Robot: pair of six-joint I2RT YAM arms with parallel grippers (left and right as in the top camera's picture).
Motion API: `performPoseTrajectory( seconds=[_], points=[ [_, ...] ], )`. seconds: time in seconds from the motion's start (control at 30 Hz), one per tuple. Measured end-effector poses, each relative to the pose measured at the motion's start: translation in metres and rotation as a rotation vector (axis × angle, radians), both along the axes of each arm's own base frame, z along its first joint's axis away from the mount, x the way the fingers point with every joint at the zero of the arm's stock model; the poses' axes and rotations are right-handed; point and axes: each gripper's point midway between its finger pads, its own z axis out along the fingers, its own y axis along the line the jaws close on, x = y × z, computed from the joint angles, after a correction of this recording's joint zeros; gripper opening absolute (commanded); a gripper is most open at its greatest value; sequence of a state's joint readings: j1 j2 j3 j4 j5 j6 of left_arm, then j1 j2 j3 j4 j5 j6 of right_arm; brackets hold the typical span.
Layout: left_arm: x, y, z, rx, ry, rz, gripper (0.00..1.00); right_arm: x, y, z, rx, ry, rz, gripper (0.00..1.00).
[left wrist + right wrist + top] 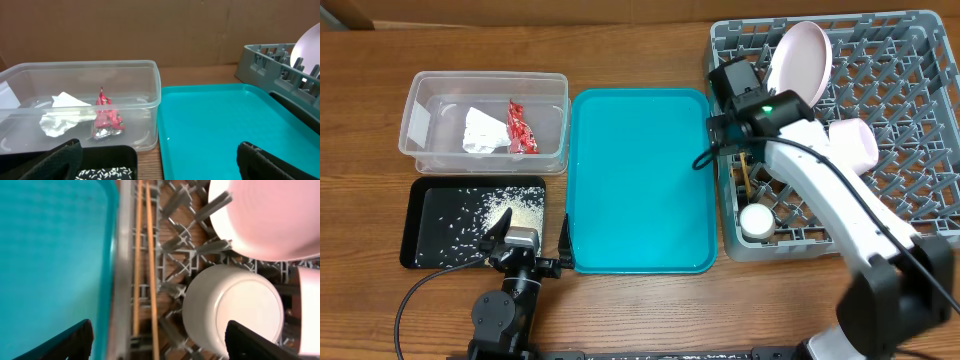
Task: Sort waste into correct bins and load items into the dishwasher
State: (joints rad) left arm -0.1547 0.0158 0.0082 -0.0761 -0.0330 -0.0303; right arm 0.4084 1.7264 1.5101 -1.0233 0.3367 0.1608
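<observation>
Chopsticks (138,255) are laid flat along the dish rack's (120,255) rim, left of frame centre, probably against rolling; the right tool (160,340) is held released above.

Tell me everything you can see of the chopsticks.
The chopsticks are two thin, pale wooden sticks lying flat, side by side and nearly parallel, on the grid of the grey dish rack, along its edge beside the teal tray. They rest on the rack, clear of the upturned white cup.
</observation>
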Motion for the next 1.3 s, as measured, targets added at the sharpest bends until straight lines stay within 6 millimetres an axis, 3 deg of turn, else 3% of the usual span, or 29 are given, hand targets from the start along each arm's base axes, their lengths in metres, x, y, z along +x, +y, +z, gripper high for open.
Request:
performPoseTrajectory(
  seconds=[0.1,0.13,0.17,0.23,0.33,0.4,0.47,0.57,0.77,0.9,1.03,1.13,1.23,1.3],
  points=[
    [0.0,0.0,0.0,0.0,0.0,0.0,1.0,-0.014,0.017,0.043,0.108,-0.08,0.045,0.86],
    [0.0,0.0,0.0,0.0,0.0,0.001,1.0,-0.023,0.026,0.067,0.163,-0.131,0.075,0.88],
    [0.0,0.0,0.0,0.0,0.0,0.0,1.0,-0.03,0.032,0.084,0.202,-0.166,0.099,1.0],
    [0.0,0.0,0.0,0.0,0.0,0.0,1.0,-0.058,0.046,0.138,0.315,-0.283,0.173,1.0],
    [0.0,0.0,0.0,0.0,0.0,0.0,1.0,-0.1,0.056,0.2,0.449,-0.415,0.282,1.0],
    [0.0,0.0,0.0,0.0,0.0,0.0,1.0,-0.127,0.056,0.23,0.521,-0.479,0.338,1.0],
    [0.0,0.0,0.0,0.0,0.0,0.0,1.0,-0.15,0.049,0.245,0.561,-0.507,0.371,1.0],
    [0.0,0.0,0.0,0.0,0.0,0.0,1.0,-0.175,0.037,0.241,0.564,-0.474,0.382,1.0],
    [0.0,0.0,0.0,0.0,0.0,0.0,1.0,-0.208,0.009,0.216,0.492,-0.373,0.348,1.0],
    [0.0,0.0,0.0,0.0,0.0,0.0,1.0,-0.22,-0.011,0.227,0.483,-0.451,0.318,1.0],
    [0.0,0.0,0.0,0.0,0.0,0.0,1.0,-0.211,-0.031,0.269,0.529,-0.696,0.236,1.0],
    [0.0,0.0,0.0,0.0,0.0,0.0,1.0,-0.202,-0.051,0.283,0.533,-0.854,0.147,1.0],
    [0.0,0.0,0.0,0.0,-0.001,0.0,1.0,-0.191,-0.069,0.26,0.503,-0.925,0.057,1.0],
    [0.0,0.0,0.0,0.0,-0.001,0.0,1.0,-0.182,-0.076,0.234,0.487,-0.945,0.018,1.0]
  ],
)
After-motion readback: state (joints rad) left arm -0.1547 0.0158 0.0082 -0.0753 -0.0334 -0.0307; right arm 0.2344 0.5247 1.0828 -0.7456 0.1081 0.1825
